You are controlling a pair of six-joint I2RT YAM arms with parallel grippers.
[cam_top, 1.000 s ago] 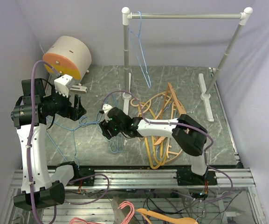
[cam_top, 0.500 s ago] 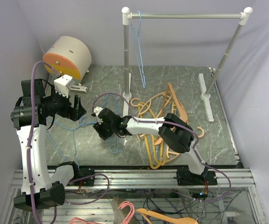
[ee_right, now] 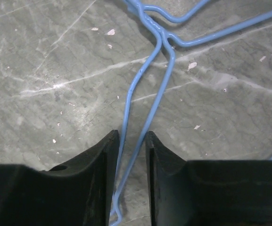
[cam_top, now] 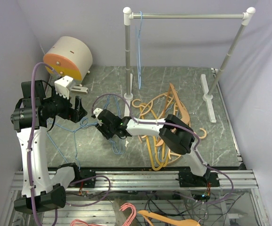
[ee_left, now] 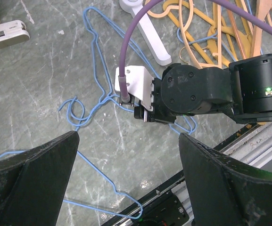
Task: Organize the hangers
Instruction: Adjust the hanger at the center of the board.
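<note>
Top: one thin light-blue wire hanger (cam_top: 138, 56) hangs on the rail (cam_top: 187, 16). More blue wire hangers (cam_top: 82, 123) lie tangled on the table (cam_top: 103, 80), count unclear. Several orange hangers (cam_top: 175, 99) lie piled, hooks showing.
Left wrist: left gripper (ee_left: 128, 136) spread wide, empty, above blue wire.
Right wrist: right gripper (ee_right: 132, 139) straddles two blue strands; clamped or not, cannot tell.

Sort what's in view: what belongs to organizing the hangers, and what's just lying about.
Job:
- loose blue hangers
- hung blue hanger
- orange hangers
- rack
- right claw, astride a blue hanger's wires

Lying about:
- drum
- pink hangers
- purple cables
</note>
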